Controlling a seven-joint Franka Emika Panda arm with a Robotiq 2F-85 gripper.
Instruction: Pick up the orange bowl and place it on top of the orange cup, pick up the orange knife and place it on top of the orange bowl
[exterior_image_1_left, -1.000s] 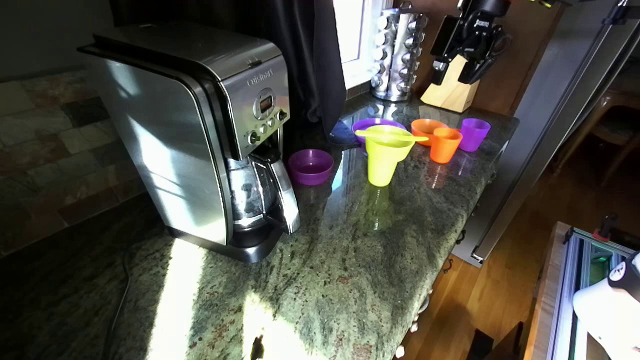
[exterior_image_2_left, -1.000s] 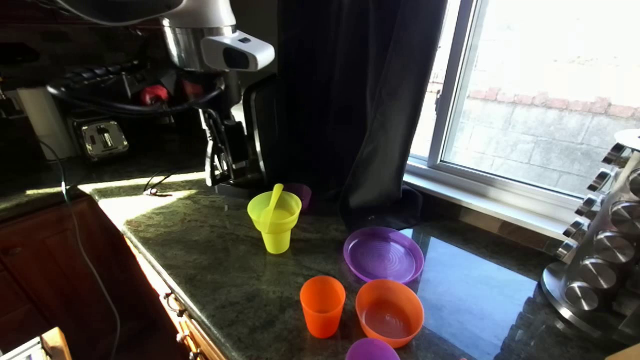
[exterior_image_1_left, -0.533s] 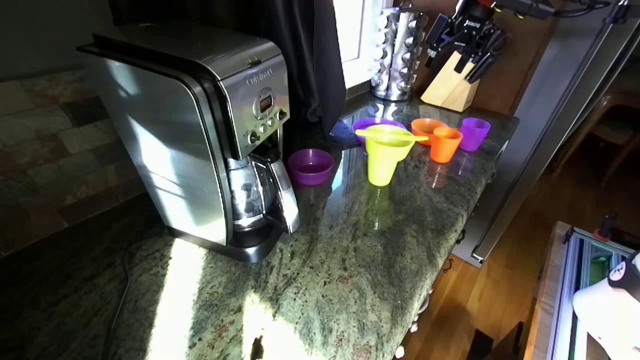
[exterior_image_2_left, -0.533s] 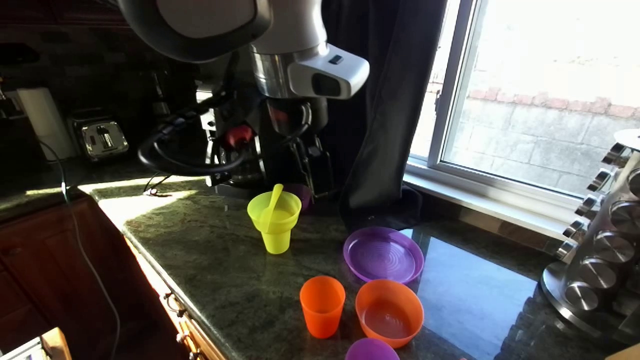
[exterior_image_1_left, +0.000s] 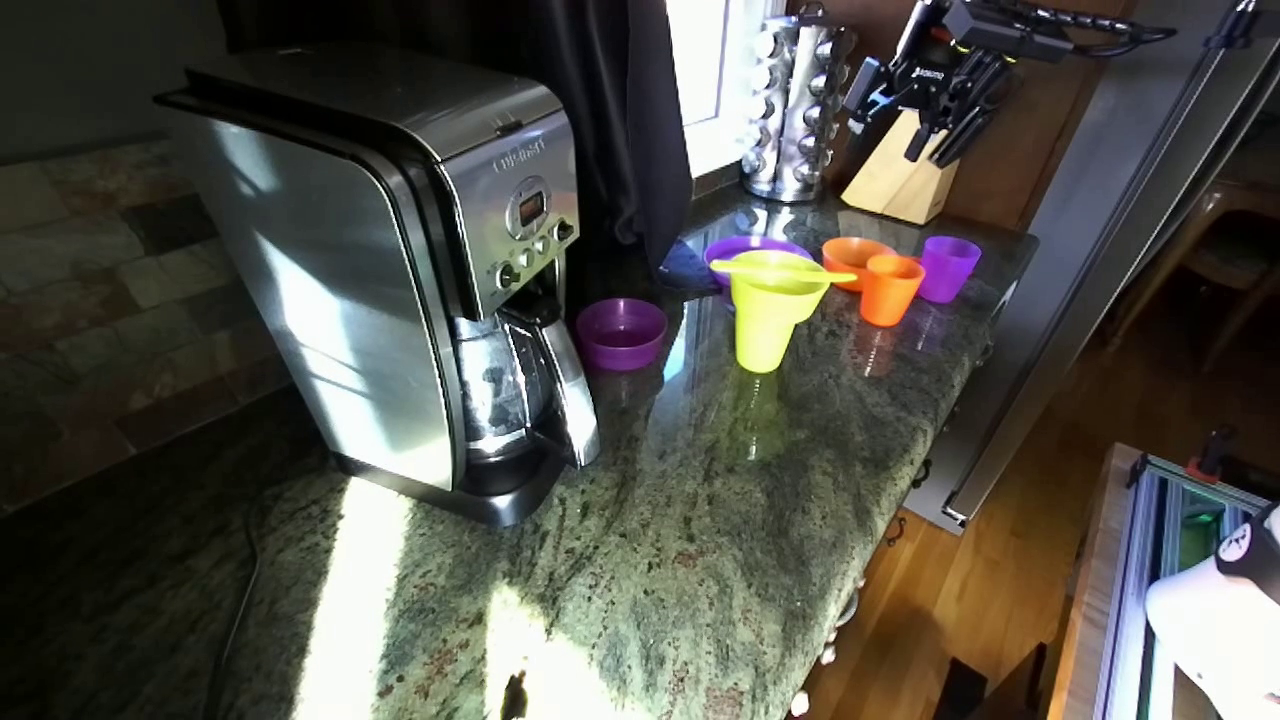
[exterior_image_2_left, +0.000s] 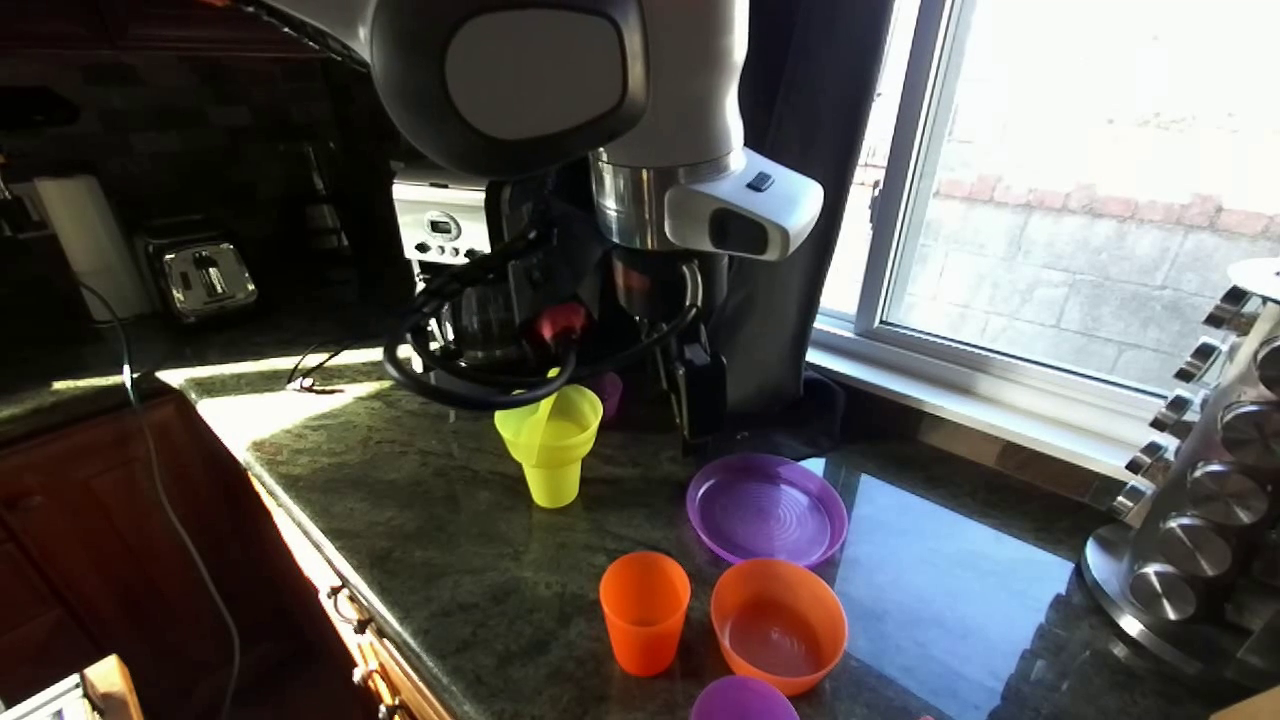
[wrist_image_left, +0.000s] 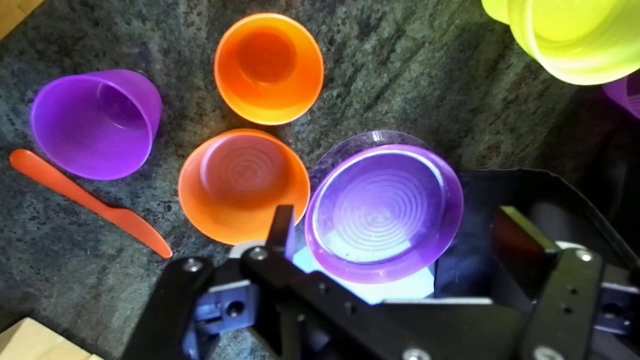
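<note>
The orange bowl (exterior_image_1_left: 850, 255) stands upright on the counter behind the orange cup (exterior_image_1_left: 890, 292). In an exterior view the orange bowl (exterior_image_2_left: 780, 625) is right of the upright orange cup (exterior_image_2_left: 645, 612), close to it. The wrist view shows the orange bowl (wrist_image_left: 245, 185), empty, below the orange cup (wrist_image_left: 269, 68), also empty. The orange knife (wrist_image_left: 95, 202) lies flat on the counter left of the bowl. My gripper (wrist_image_left: 395, 220) is open and empty, high above the purple plate, its left finger overlapping the bowl's edge in the picture. In an exterior view the gripper (exterior_image_2_left: 695, 400) hangs near the curtain.
A yellow cup (exterior_image_1_left: 762, 340) carries a yellow bowl with a yellow knife across it. A purple plate (exterior_image_2_left: 768, 510) lies beside the orange bowl. A purple cup (wrist_image_left: 97, 125) is near the knife. A purple bowl (exterior_image_1_left: 622, 333), coffee maker (exterior_image_1_left: 420, 280), spice rack (exterior_image_2_left: 1180, 530) and knife block (exterior_image_1_left: 905, 180) stand around.
My arm and gripper have moved from near the coffee maker toward the purple plate and orange bowl, rightward in an exterior view. The dishes have not moved.
</note>
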